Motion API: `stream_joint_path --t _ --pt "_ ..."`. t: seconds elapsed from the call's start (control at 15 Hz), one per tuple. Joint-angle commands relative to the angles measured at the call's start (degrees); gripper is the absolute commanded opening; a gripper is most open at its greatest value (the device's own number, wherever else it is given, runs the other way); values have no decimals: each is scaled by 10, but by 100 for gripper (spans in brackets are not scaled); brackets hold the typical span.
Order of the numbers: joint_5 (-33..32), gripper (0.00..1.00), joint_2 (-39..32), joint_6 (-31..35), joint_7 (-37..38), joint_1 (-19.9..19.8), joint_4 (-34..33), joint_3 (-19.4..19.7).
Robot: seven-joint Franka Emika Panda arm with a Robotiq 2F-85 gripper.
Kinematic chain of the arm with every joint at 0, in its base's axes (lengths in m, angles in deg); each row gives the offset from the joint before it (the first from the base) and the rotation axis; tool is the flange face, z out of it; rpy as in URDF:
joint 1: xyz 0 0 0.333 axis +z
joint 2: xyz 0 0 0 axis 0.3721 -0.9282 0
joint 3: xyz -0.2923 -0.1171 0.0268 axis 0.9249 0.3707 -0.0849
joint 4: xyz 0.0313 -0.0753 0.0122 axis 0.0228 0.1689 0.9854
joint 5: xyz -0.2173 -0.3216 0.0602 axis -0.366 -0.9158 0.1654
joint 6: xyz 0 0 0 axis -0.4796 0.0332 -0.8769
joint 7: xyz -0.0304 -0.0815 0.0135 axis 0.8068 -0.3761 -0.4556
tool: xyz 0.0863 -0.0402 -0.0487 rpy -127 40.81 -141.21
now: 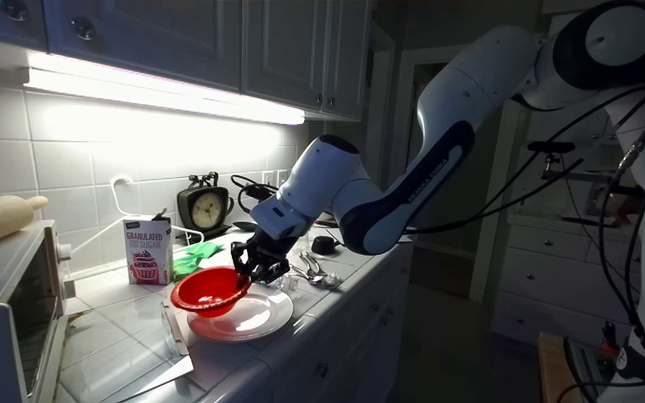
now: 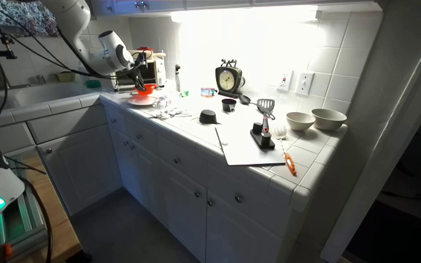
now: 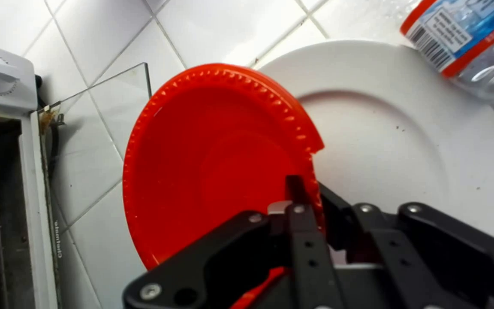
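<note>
My gripper [image 3: 309, 189] is shut on the rim of a red bowl [image 3: 221, 163], one finger inside the bowl and one outside. In the wrist view the rim bends out of round near the fingers. The bowl [image 1: 210, 288] hangs tilted above the left part of a white plate [image 1: 269, 313] in an exterior view. From farther off, the gripper [image 2: 141, 87] and the bowl [image 2: 146, 90] appear at the counter's far end, over the plate [image 2: 137, 101]. Whether bowl and plate touch, I cannot tell. The bowl looks empty inside.
A toaster oven [image 1: 20, 296] stands beside the bowl, with a glass panel [image 3: 101, 96] jutting toward it. A clear plastic bottle [image 3: 457, 38] lies by the plate. A sugar box [image 1: 148, 252], a hanger [image 1: 124, 196], a clock [image 1: 208, 208] and cutlery [image 1: 312, 268] are on the counter.
</note>
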Motion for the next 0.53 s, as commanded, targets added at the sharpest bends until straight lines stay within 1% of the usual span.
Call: stream_joint_path --t 0.0,0.07,0.47 --pt "29 2 10 2 -15 -14 -5 -31" --pt "28 2 12 -1 -16 -14 -9 -36" --pt "41 2 6 -32 -47 -38 -56 -97"
